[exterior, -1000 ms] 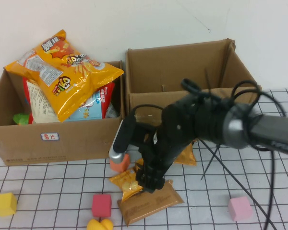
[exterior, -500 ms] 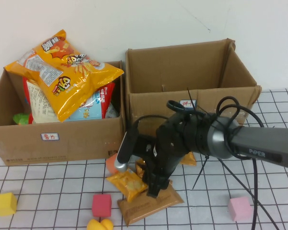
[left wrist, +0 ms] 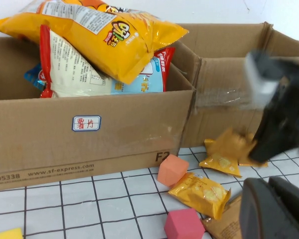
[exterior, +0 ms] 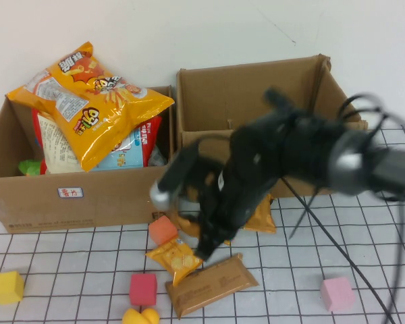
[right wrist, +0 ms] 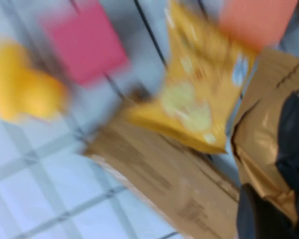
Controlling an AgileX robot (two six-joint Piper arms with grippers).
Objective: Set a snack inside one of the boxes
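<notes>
My right gripper hangs just above the table in front of the two boxes. It is shut on a small orange snack packet, which shows pinched between the dark fingers in the right wrist view. The arm is blurred. A small yellow packet and a brown bar packet lie under it. The right cardboard box is open and looks empty. The left box is piled with large snack bags. My left gripper is high over the table, empty, fingers together.
An orange cube, a pink cube, a yellow cube, a yellow shape and a light pink cube lie on the gridded table. Another orange packet lies in front of the right box.
My right gripper has closed on the orange packet and risen only slightly. The yellow packet and brown bar stay on the table.
</notes>
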